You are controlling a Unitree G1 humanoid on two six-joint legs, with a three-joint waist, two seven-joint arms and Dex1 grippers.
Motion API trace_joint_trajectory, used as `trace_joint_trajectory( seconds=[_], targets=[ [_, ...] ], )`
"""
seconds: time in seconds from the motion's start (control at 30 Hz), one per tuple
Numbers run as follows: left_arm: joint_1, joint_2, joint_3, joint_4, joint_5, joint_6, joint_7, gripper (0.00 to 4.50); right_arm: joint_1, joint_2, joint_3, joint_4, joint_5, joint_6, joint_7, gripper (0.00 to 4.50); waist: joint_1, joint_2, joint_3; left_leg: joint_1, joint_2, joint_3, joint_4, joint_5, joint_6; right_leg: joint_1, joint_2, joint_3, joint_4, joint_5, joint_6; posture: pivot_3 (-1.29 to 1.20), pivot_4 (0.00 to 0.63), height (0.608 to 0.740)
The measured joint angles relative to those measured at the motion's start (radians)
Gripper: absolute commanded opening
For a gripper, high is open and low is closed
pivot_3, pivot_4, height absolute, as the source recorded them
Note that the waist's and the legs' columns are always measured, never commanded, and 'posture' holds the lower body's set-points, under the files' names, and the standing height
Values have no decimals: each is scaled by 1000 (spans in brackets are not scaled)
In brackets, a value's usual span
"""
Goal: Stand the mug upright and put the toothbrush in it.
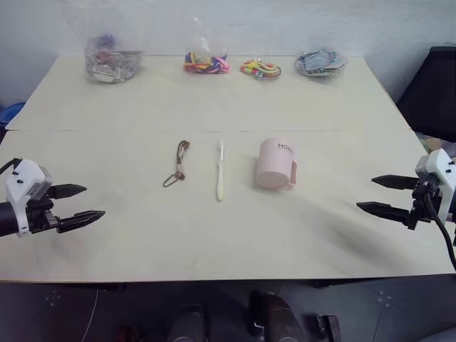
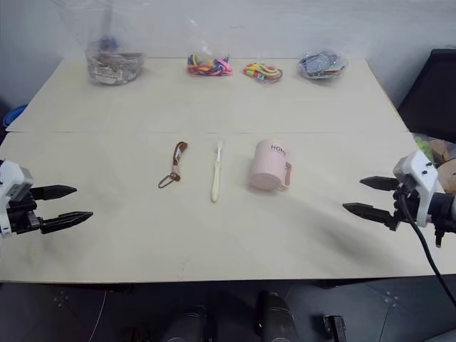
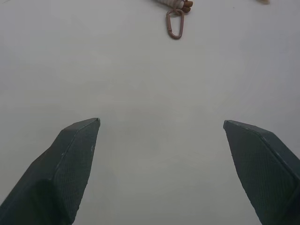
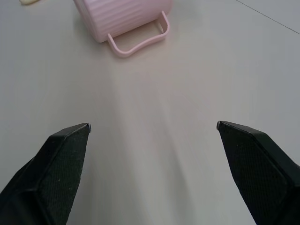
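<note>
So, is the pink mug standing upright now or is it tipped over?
Tipped over. The mug lies on its side on the table, its handle loop flat beside it; its opening faces away and cannot be seen.

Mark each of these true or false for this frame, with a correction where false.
1. The mug stands mouth up. False: it rests mouth down, flat base on top, handle toward the right gripper's side.
2. The toothbrush lies flat on the table between the strap and the mug. True.
3. The left gripper holds the toothbrush. False: it is open and empty, near the table's left edge.
4. The right gripper is open and apart from the mug. True.
5. Bags of small items sit along the table's far edge. True.
</note>
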Motion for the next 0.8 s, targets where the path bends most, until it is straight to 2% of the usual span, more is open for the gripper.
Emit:
trace_joint_trajectory(
  seconds=[0.37, 0.8],
  targets=[
    [-12, -16, -33, 27, 63, -67, 52, 4479, 1, 2, 0, -29, -16, -1, -63, 4500, 1, 0, 0, 0, 0, 1, 0, 0, 0, 0, 0, 0, 0, 0, 0, 0, 150, 740],
    [-73, -29, -59, 36, 38, -2, 72, 4479, 0, 10, 0, -60, 19, 63, -75, 4500, 0, 0, 0, 0, 0, 8, 1, 0, 0, 0, 0, 0, 1, 0, 0, 0, 150, 740]
  ],
)
